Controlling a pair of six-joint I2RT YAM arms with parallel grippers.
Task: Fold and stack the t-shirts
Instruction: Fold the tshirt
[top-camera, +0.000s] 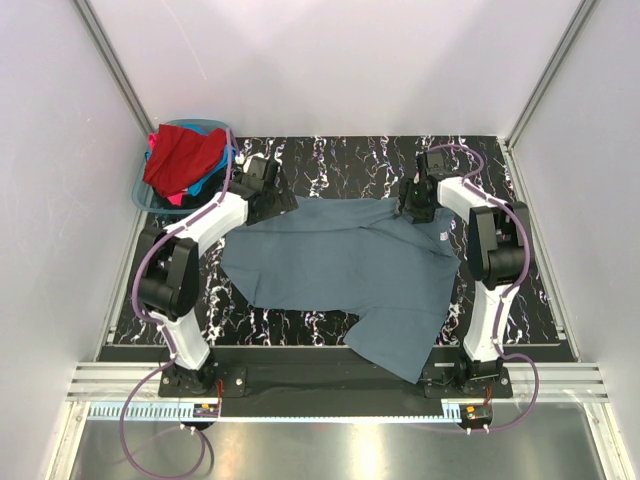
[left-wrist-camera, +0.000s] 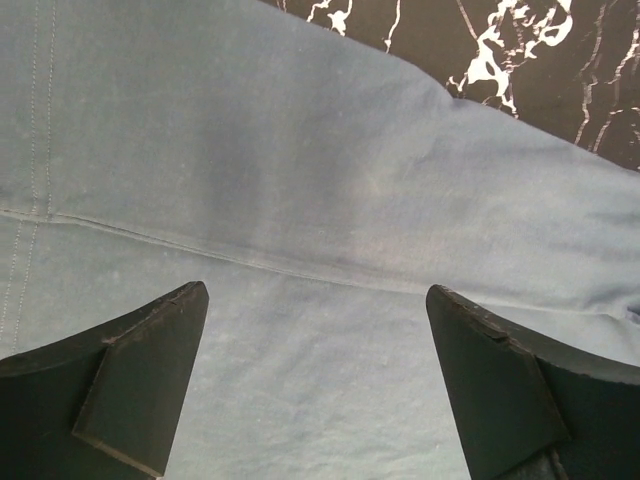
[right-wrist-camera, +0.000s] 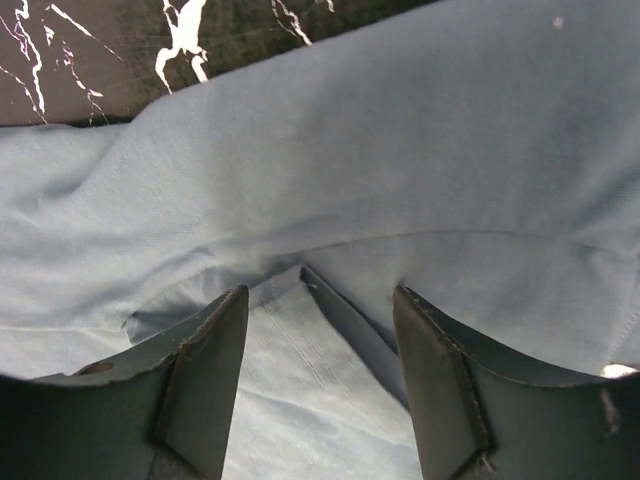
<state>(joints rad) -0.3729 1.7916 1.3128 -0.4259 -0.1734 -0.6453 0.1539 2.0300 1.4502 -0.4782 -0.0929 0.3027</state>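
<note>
The left gripper is standing wide open over the grey-blue t-shirt at the frame's centre. The right gripper is standing partly open astride a fold.

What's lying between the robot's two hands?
The far edge of the spread slate grey-blue cloth t-shirt stretches between the left hand and the right hand, as the top view shows.

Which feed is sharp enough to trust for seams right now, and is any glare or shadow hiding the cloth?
Top external: evenly lit and sharp, no glare on the slate t-shirt. Left wrist: seam stitching reads clearly; the dark jaws look slightly soft. Right wrist: cloth softer, with shadow pooled under the fold between the jaws.
</note>
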